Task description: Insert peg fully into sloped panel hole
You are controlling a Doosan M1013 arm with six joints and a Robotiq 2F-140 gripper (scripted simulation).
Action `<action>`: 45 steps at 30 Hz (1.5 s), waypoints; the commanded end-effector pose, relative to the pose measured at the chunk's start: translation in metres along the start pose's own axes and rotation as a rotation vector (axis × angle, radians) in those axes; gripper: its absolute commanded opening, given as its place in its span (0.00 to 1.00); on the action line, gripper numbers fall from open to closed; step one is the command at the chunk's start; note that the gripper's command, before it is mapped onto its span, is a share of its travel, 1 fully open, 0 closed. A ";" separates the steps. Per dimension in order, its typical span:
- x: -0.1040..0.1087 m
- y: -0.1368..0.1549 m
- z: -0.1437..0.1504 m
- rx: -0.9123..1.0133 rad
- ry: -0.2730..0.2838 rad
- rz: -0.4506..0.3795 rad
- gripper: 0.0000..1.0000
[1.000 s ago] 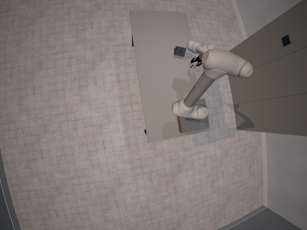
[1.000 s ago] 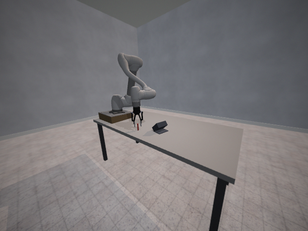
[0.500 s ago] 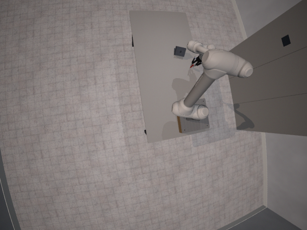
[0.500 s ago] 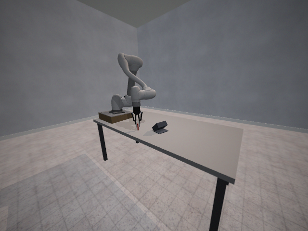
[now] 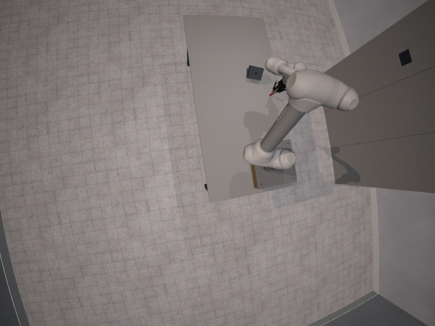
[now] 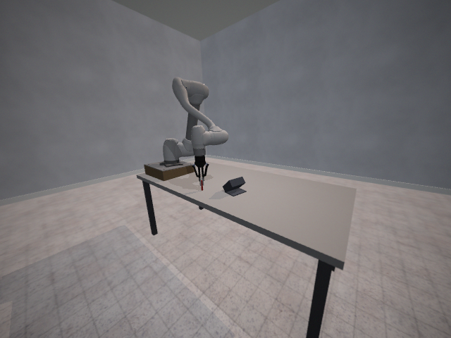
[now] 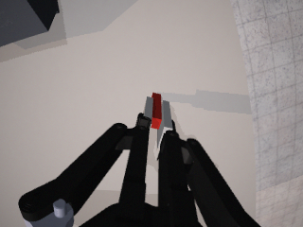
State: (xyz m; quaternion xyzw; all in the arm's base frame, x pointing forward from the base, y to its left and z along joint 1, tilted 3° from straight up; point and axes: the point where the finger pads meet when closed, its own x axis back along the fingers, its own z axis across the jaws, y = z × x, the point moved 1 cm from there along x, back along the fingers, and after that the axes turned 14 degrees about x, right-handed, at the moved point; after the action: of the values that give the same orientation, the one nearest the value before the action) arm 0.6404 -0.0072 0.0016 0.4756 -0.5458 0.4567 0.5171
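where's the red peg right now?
The small red peg stands upright on the grey table, pinched between the black gripper jaws. In the exterior view it is left of the dark sloped panel block, near the arm's base.

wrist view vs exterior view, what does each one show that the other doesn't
Only the wrist view shows the fingers pressed against the red peg from both sides. Only the exterior view shows the whole arm, its base block, the table legs and the walls. Both show the gripper shut on the peg, the dark sloped panel and the table top.
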 end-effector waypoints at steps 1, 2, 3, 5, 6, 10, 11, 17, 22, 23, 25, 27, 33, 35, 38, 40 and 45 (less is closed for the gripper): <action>0.009 0.000 0.000 0.000 -0.001 0.000 0.00; 0.013 0.000 0.000 0.000 -0.001 0.000 0.00; 0.018 0.000 0.000 0.000 -0.001 0.000 0.00; 0.030 0.000 0.000 0.000 -0.001 0.000 0.00; 0.036 0.000 0.000 0.000 -0.001 0.000 0.00; 0.044 0.000 0.000 0.000 -0.001 0.000 0.00; 0.047 0.000 0.000 0.000 0.000 0.000 0.00; 0.065 0.000 0.000 0.000 0.000 0.000 0.00; 0.066 -0.001 0.001 0.000 0.013 0.008 0.00; 0.066 -0.002 0.001 -0.001 0.021 0.014 0.00; 0.066 -0.002 0.001 -0.001 0.021 0.014 0.00; 0.066 -0.002 0.003 0.000 0.038 0.026 0.00; 0.066 -0.006 0.006 0.001 0.085 0.064 0.00; 0.066 -0.007 0.006 0.003 0.100 0.078 0.00; 0.067 -0.009 0.007 0.005 0.120 0.099 0.00; 0.067 -0.011 0.007 0.007 0.133 0.114 0.00; 0.068 -0.013 0.007 0.010 0.151 0.136 0.00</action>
State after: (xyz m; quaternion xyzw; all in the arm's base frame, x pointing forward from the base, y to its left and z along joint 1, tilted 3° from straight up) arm 0.6506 -0.0186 0.0691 0.4088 -0.5341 0.5236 0.5229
